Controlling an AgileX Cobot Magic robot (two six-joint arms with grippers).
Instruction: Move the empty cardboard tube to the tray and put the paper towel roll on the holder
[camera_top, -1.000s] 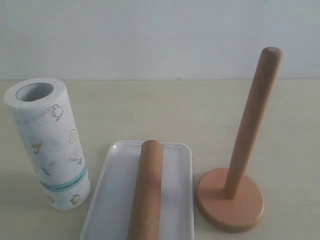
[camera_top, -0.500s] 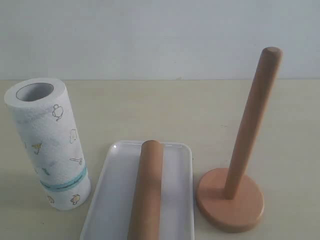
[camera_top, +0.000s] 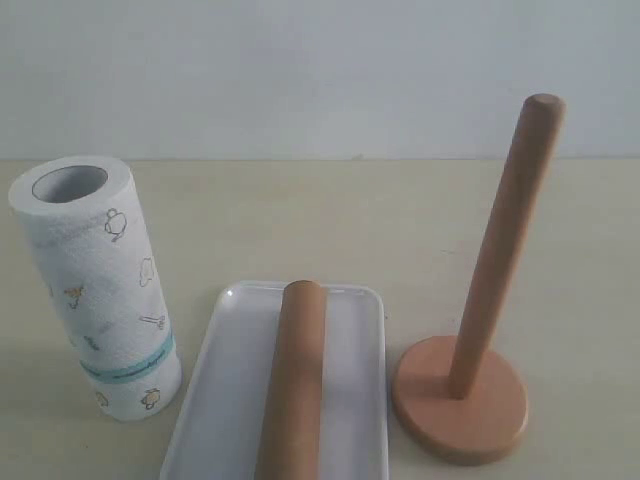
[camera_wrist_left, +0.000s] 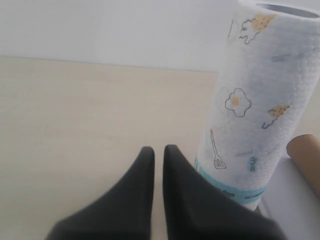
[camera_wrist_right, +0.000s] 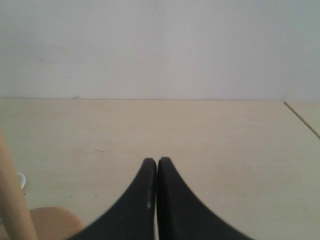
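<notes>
The empty cardboard tube (camera_top: 293, 380) lies lengthwise in the tray (camera_top: 225, 390), along its middle, with white tray floor showing on both sides of it. The near end of the tube and of the tray are cut by the picture edge. Compared with the pictures taken one second and a half second ago, the tube has the same place and the same direction, and I see no shift of it.

The paper towel roll (camera_top: 100, 290) stands upright on the desk (camera_top: 330, 220), on the left of the tray and just beside it, with its teal band low and its hollow core open to the top. It also has not moved since the earlier pictures. The holder (camera_top: 470, 390) stands on the right of the tray, its round base near the tray's rim but apart from it, and its pole is bare. The holder is as it was before.

No tool is seen in the exterior view, now or earlier. In the left wrist view the left tool (camera_wrist_left: 157, 152) is almost closed, with only a thin slit between its two dark fingers (camera_wrist_left: 137, 200), and it holds nothing. The roll is close beside it. In the right wrist view the right tool (camera_wrist_right: 157, 162) is fully closed, its fingers (camera_wrist_right: 175, 205) pressed together, and it is empty. It is over bare desk, on the holder's side of the tray.
</notes>
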